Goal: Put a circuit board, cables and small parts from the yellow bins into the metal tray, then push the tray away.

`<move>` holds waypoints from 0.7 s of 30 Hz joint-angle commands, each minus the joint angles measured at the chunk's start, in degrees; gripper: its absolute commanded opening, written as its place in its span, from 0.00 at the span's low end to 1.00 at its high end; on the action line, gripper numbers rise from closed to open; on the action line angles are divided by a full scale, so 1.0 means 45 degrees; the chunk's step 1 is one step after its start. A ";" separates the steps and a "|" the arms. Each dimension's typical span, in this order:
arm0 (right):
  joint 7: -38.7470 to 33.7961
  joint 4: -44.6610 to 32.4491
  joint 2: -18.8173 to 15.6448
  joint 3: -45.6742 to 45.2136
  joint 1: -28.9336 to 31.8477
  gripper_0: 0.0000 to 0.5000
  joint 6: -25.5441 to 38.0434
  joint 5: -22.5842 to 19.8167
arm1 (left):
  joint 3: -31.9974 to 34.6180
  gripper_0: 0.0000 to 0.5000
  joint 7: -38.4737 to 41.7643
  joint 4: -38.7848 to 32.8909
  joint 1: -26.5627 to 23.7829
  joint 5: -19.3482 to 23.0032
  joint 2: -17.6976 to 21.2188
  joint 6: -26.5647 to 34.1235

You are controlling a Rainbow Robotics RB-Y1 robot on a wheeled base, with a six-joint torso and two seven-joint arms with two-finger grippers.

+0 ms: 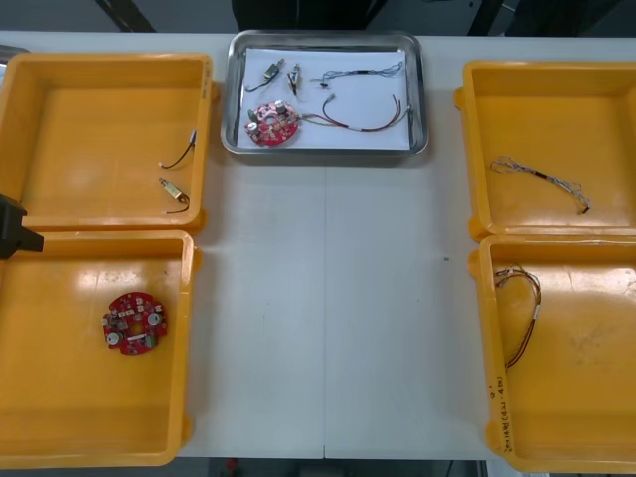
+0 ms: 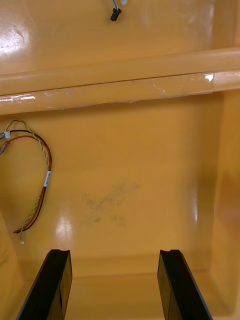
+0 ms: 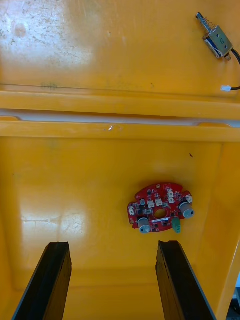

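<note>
**Left side, front view.** I see the upper-left yellow bin point(image 1: 109, 62) holding two small metal parts point(image 1: 175, 195), each with a thin black lead. Below it in the frame, the lower-left yellow bin point(image 1: 94, 452) holds one red circuit board point(image 1: 135, 323), lying flat near the bin's middle. A dark part of the left arm point(image 1: 14, 231) shows at the left frame edge, over the wall between these two bins.

**Left wrist view.** The left end effector point(image 3: 113, 245) is released: its fingers stand apart with nothing between them, above the floor of the lower-left bin. The circuit board lies just beyond the fingertips, untouched.

**Centre, front view.** The metal tray point(image 1: 324, 38) sits at the top centre of the frame on the worktop point(image 1: 328, 298). It is white inside.
- Lower left: a second red circuit board point(image 1: 270, 124).
- Upper left: two further small metal parts point(image 1: 266, 78).
- Upper right: a blue and white cable point(image 1: 363, 72).
- Lower right: a red and yellow cable point(image 1: 370, 119).

**Right side, front view.** The upper-right yellow bin point(image 1: 547, 70) holds a twisted blue and white cable point(image 1: 542, 179). The lower-right yellow bin point(image 1: 484, 338) holds a second red and yellow cable point(image 1: 535, 310) near its upper-left corner.

**Right wrist view.** The right end effector point(image 2: 114, 252) is released, its fingers apart and empty, over the lower-right bin floor. That bin's cable lies beyond one finger and to its inner side, untouched.
</note>
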 commanded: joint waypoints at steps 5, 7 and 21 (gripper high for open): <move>0.0388 -0.0050 -0.0494 -0.0141 0.0145 1.00 0.0036 -0.0112 | 0.0383 1.00 -0.1449 -0.0354 0.0173 0.0014 0.0546 0.0078; 0.0388 -0.0050 -0.0494 -0.0141 0.0145 1.00 0.0036 -0.0112 | 0.0383 1.00 -0.1449 -0.0354 0.0173 0.0014 0.0546 0.0078; 0.0388 -0.0050 -0.0494 -0.0141 0.0145 1.00 0.0036 -0.0112 | 0.0383 1.00 -0.1449 -0.0354 0.0173 0.0014 0.0546 0.0078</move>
